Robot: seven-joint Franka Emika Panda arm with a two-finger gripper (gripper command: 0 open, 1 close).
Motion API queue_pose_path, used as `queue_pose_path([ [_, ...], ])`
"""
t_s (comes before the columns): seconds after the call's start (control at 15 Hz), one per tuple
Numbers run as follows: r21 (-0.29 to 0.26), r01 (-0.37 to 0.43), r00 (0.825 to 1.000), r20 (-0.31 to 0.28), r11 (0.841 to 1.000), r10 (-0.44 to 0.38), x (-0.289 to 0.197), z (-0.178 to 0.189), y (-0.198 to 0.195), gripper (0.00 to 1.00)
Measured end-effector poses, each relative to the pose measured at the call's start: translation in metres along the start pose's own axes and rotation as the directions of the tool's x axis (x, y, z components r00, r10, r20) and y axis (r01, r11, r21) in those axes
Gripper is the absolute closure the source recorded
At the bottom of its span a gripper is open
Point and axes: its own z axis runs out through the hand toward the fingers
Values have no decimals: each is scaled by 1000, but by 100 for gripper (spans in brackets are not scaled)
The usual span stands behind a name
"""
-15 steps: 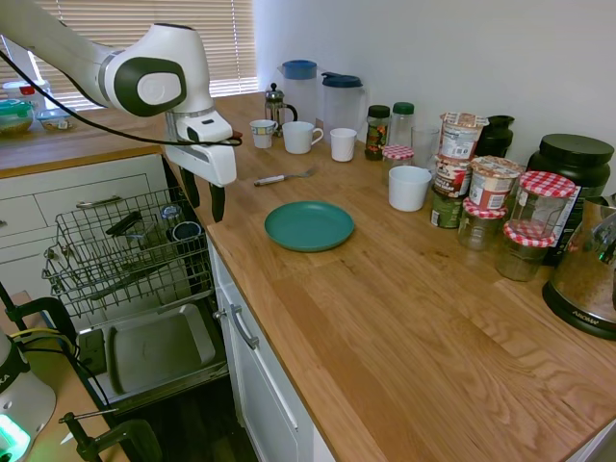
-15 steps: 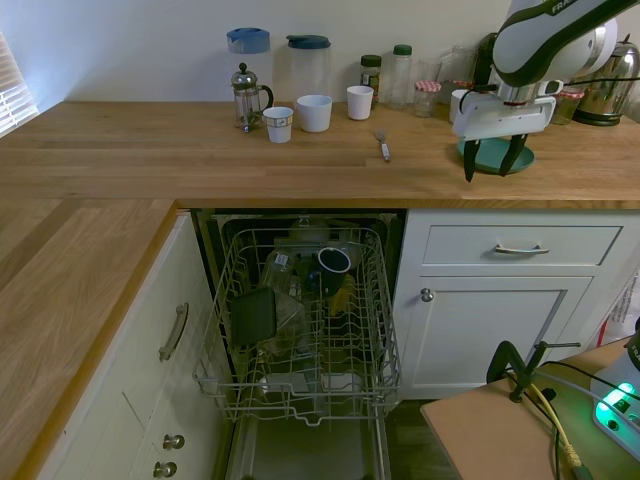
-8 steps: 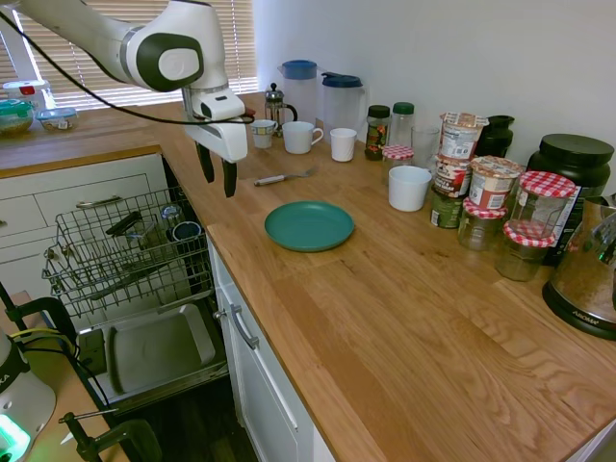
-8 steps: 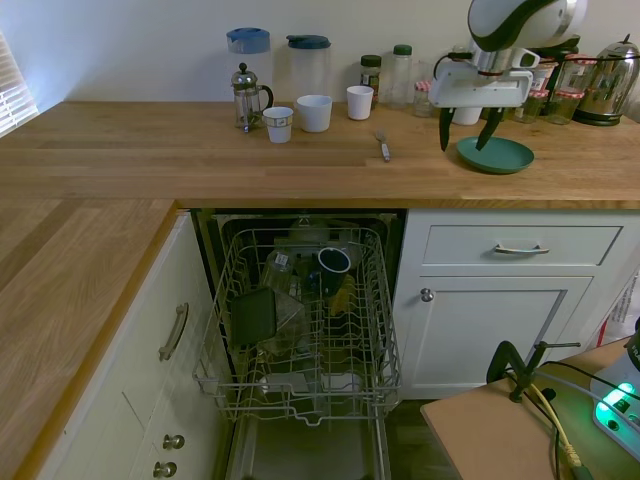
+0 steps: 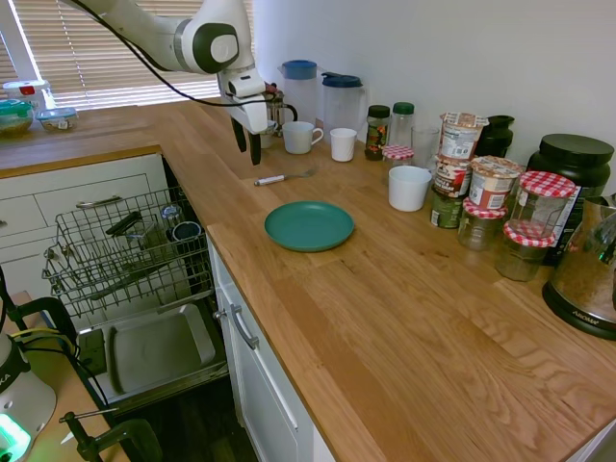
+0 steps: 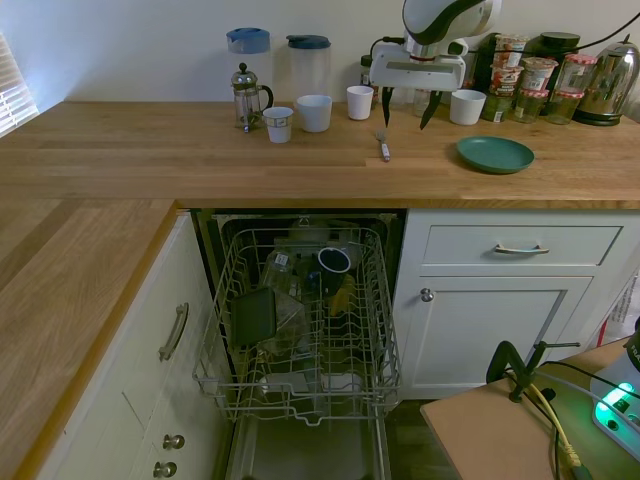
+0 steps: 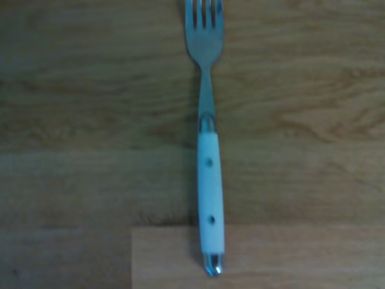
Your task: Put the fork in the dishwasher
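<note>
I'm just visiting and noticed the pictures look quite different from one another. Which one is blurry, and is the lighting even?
Wrist view: soft and dim with a bluish cast, though the fork still reads clearly on the wood. First exterior view: sharp, with bright daylight through the blinds at upper left. Second exterior view: sharp on the counter, darker down in the dishwasher.

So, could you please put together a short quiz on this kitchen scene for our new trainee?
1. True or false: the end effector is shut on the fork.
2. Where does the fork lie? A) on the plate B) on the bare counter C) in the dishwasher
3. Fill in: the dishwasher's rack is pulled ____.

Key: 1. False; it hangs open above the fork, which lies flat on the wood. 2. B, between the plate and the mugs. 3. Out, with dishes already in it.
</note>
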Motion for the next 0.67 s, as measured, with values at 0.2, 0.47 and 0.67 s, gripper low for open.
queue_pose_path([
  [0.2, 18, -75, 996, -38, 997, 76, 9, 17, -24, 0],
  [0.47, 15, -141, 988, -57, 990, 142, 29, 41, -38, 0],
  [0.67, 5, -153, 987, -58, 988, 153, 37, 61, -49, 0],
])
